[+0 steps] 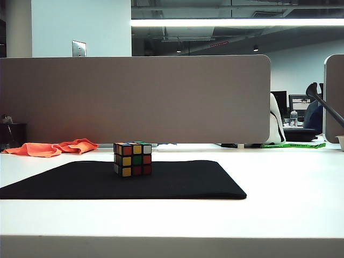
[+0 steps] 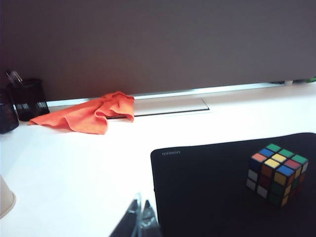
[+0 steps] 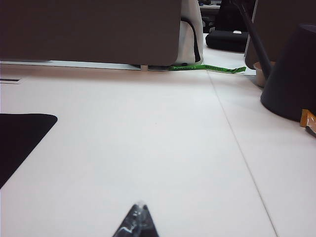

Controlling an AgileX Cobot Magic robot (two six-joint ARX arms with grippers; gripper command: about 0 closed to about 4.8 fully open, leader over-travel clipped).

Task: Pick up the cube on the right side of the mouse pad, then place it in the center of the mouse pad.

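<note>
White surface (image 1: 279, 215) is lying bare before the large flat black mouse pad (image 1: 177, 183), where the small multicoloured puzzle cube (image 1: 133, 158) is sitting centrally. Left tool (image 2: 140, 219) and right tool (image 3: 137, 222) are both hovering closed, empty; placement looks finished, with both arms already drawn back.

The cube (image 1: 133, 158) sits on the mouse pad (image 1: 177, 183); a cloth (image 1: 51, 148) lies behind, to the left.

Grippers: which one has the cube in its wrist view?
The left gripper: its view shows the cube sitting on the mouse pad. The right gripper sees the pad's corner and bare table, but no cube.
</note>
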